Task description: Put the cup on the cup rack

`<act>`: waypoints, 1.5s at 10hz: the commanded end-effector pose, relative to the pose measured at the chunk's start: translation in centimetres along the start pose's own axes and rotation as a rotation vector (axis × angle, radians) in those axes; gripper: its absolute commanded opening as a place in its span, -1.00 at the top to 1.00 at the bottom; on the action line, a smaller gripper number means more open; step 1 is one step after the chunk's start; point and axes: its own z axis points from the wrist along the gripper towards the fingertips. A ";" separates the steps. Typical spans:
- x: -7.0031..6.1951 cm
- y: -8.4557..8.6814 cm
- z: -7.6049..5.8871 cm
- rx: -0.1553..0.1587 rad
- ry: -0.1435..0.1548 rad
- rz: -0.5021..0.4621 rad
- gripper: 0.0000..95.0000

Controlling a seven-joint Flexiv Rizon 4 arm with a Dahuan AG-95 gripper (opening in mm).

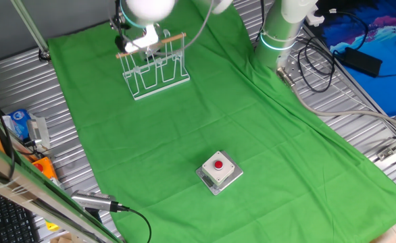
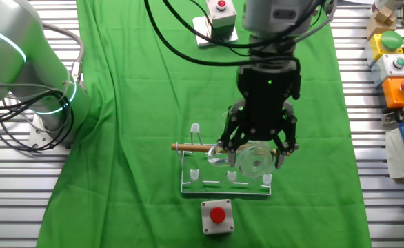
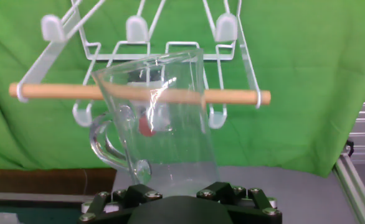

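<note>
- Holding the cup [image 3: 161, 118] in our gripper [image 2: 257, 153], we are hanging directly over the cup rack [image 2: 226, 172] at one end of the green cloth [image 1: 205, 121]; our jaws are clamped on the cup.
- In the hand view we are seeing the cup from its base side, tilted, with its handle [image 3: 104, 146] sticking out to the left and its open mouth pointing toward the rack.
- We are seeing the rack's wooden rod [image 3: 52, 92] crossing behind the glass near the cup's rim in that view; we cannot tell whether rod and cup are touching.
- From the other fixed view, the cup [image 2: 251, 160] is sitting between our black fingers [image 2: 233, 134], level with the rod [image 2: 192, 147] and above the rack's clear base [image 2: 188, 189].
- From the first fixed view, the rack [image 1: 154, 71] is standing at the far end of the cloth, and our hand is covering its upper part, so the cup is hard to make out there.
- A grey box with a red button [image 1: 219, 172] is sitting on the cloth well apart from the rack in that view.
- In the other fixed view, a similar button box [image 2: 217, 215] is lying just in front of the rack's base, and a second one [image 2: 219, 15] is sitting at the far end of the cloth.
- Black cables [image 2: 188, 41] are trailing from our arm above the cloth.
</note>
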 end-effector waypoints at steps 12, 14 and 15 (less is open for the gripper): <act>-2.1 0.5 -0.1 -0.040 0.202 0.121 1.00; -2.0 0.6 -0.1 -0.013 0.197 0.096 1.00; -1.9 0.6 0.0 -0.007 0.198 0.079 1.00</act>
